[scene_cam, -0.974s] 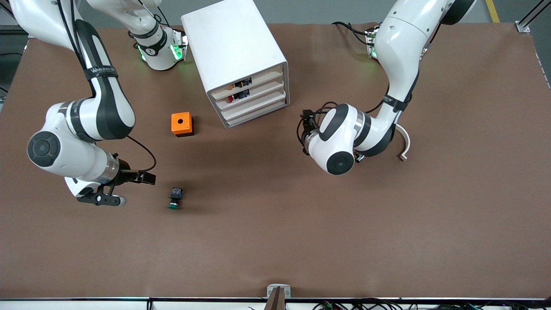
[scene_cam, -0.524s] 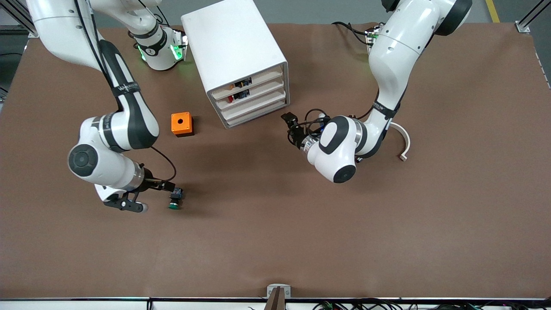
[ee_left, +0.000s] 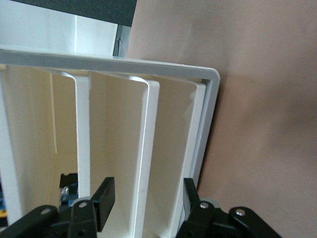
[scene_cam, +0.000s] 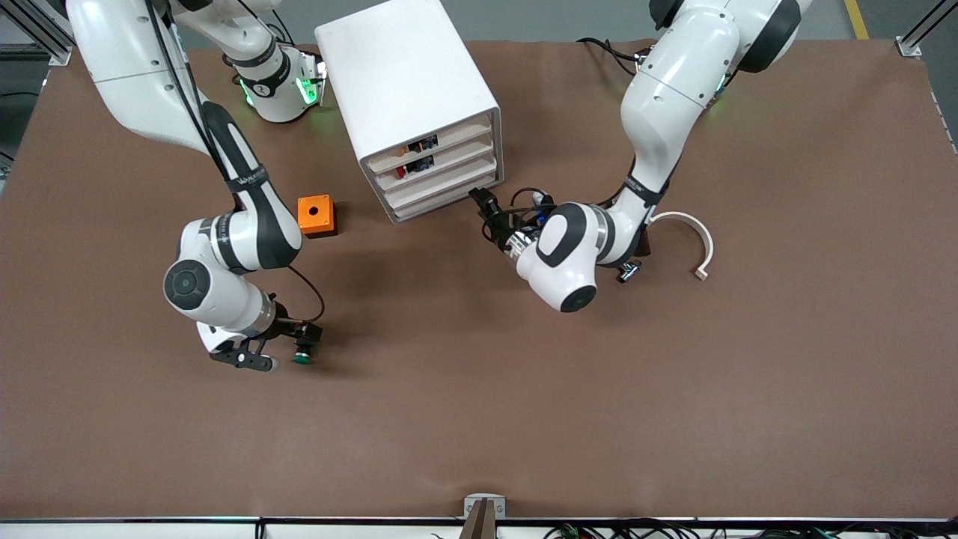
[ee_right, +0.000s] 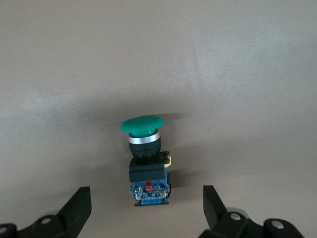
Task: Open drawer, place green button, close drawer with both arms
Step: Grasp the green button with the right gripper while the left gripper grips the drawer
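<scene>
The button [scene_cam: 302, 352] lies on its side on the brown table, its green cap toward the front camera. My right gripper [scene_cam: 287, 346] is open, above the table, its fingers still above the button's bluish rear. In the right wrist view the button [ee_right: 146, 158] lies just ahead of the open right gripper [ee_right: 146, 197]. The drawer [scene_cam: 443, 185], third front of the white cabinet [scene_cam: 404, 75], is shut. My left gripper [scene_cam: 477, 196] is open at the cabinet's front corner. In the left wrist view the left gripper [ee_left: 147, 197] is in front of the drawer's lip [ee_left: 151, 144].
An orange cube with a round hole [scene_cam: 316, 215] stands beside the cabinet, toward the right arm's end. A white curved piece [scene_cam: 694, 239] lies toward the left arm's end. Small dark parts [scene_cam: 418, 144] show in the cabinet's upper drawers.
My right arm swung in toward the button, and its open fingers are now above it. My left gripper moved across to the cabinet's front. The button has not moved.
</scene>
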